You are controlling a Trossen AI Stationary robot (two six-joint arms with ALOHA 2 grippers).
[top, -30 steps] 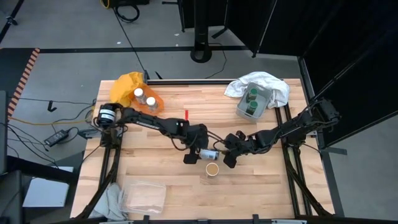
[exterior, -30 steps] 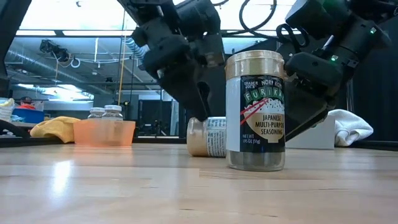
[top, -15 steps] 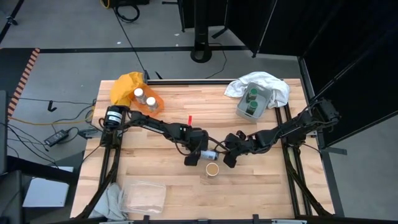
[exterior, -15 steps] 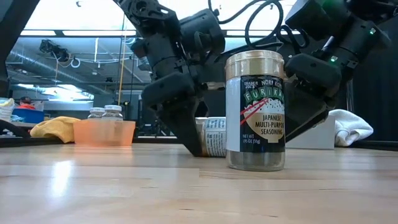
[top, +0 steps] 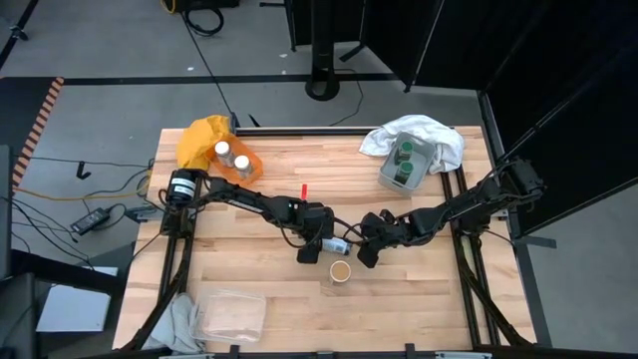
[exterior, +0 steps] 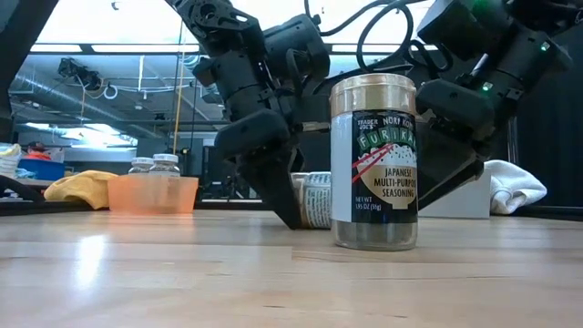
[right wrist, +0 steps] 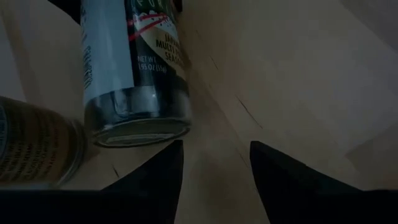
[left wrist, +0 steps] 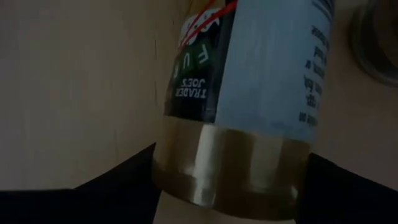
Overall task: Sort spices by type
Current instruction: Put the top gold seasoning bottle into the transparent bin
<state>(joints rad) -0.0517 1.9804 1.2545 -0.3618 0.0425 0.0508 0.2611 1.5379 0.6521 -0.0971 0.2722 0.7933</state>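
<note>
Toppled jar [top: 335, 245] just behind upright jar [top: 340, 271], between left claw [top: 311, 246] and right claw [top: 365, 249]

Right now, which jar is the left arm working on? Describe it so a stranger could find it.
Look at the middle of the wooden table, between the two arms. The left end effector straddles a tan-lidded jar there. Unlike the upright jar beside it, it lies on its side.

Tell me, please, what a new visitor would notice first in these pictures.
First, the two dark arms meeting mid-table over a tan-lidded spice jar lying on its side, the left claw around its lid end. An upright tan-lidded jar stands just in front, and the right claw waits open at the lying jar's base.
</note>
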